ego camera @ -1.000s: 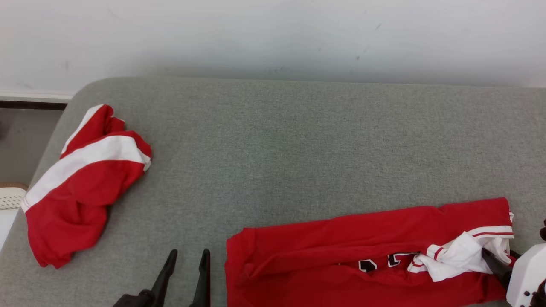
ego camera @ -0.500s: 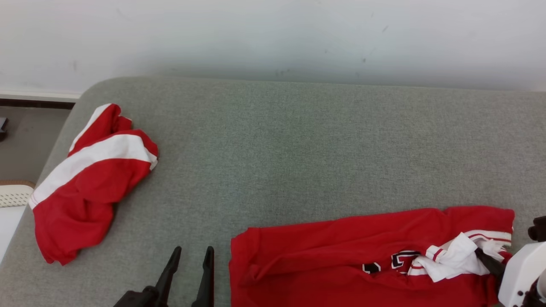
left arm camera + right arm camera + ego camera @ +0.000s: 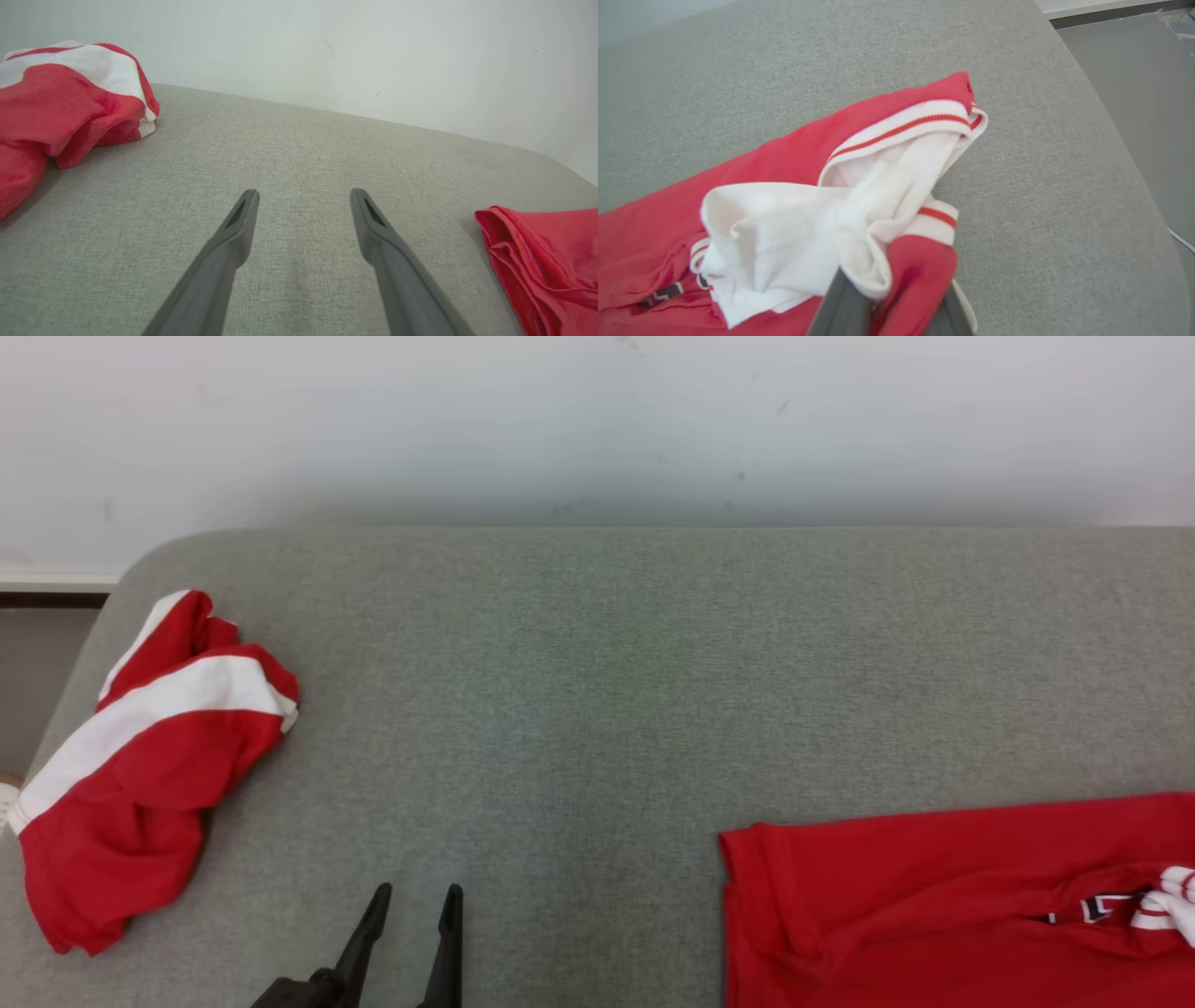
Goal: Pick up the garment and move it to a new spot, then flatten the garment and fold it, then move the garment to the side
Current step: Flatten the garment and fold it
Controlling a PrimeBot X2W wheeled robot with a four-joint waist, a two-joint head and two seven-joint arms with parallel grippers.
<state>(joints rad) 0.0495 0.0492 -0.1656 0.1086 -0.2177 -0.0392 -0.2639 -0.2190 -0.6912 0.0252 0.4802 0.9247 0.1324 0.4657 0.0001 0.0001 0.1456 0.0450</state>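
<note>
My right end effector [image 3: 894, 303] is clamped almost closed on a bunched fold of the red jersey [image 3: 752, 163], with red and white cloth pinched in its grip. From there the jersey runs away to that end effector's left, lying on the grey cushion [image 3: 1017, 186]. My left end effector [image 3: 411, 896] is spread wide, holding nothing, over the cushion. The jersey's near hem lies to its right, apart from it. A crumpled red and white garment [image 3: 149, 756] sits ahead and to its left, well apart, with the white wall [image 3: 597, 420] beyond.
</note>
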